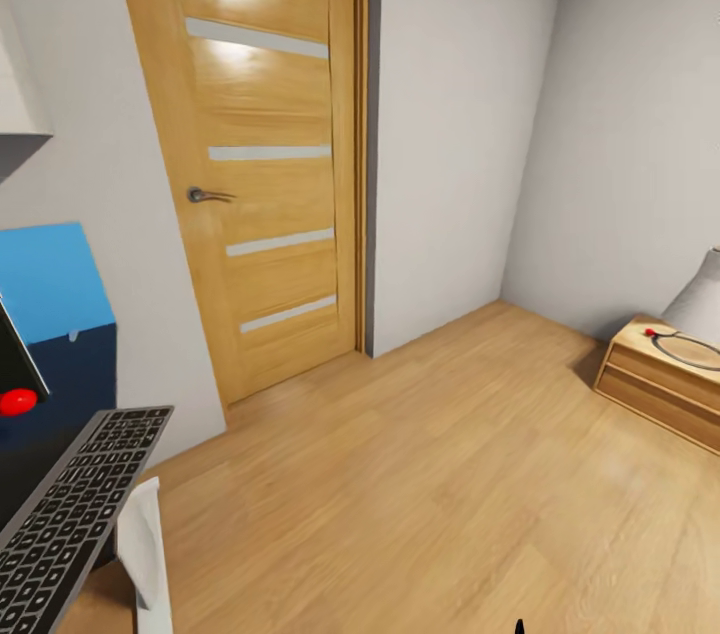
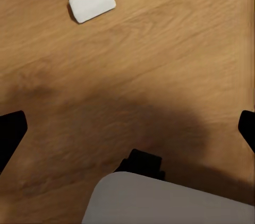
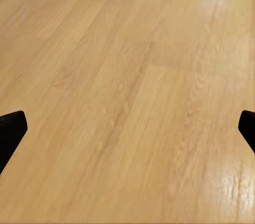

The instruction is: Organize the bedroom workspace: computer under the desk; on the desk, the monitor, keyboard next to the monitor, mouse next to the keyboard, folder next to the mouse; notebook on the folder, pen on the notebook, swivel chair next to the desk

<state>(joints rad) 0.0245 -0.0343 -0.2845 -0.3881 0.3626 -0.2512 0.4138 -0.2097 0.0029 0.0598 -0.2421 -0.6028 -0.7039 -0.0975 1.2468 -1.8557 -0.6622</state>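
- Meanwhile, the keyboard (image 1: 70, 514) is seen at the counter's near edge, beside the monitor's (image 1: 18, 369) corner.
- Both hands (image 2: 127, 128) (image 3: 127, 128) are held spread wide over the floor (image 1: 450, 474), nothing gripped, seemingly for travel.

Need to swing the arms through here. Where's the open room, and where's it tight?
Open: the wood floor between the oak door and the low wooden chest at far right. Tight: the lower left, where the keyboard, the monitor corner and a white desk leg crowd together.
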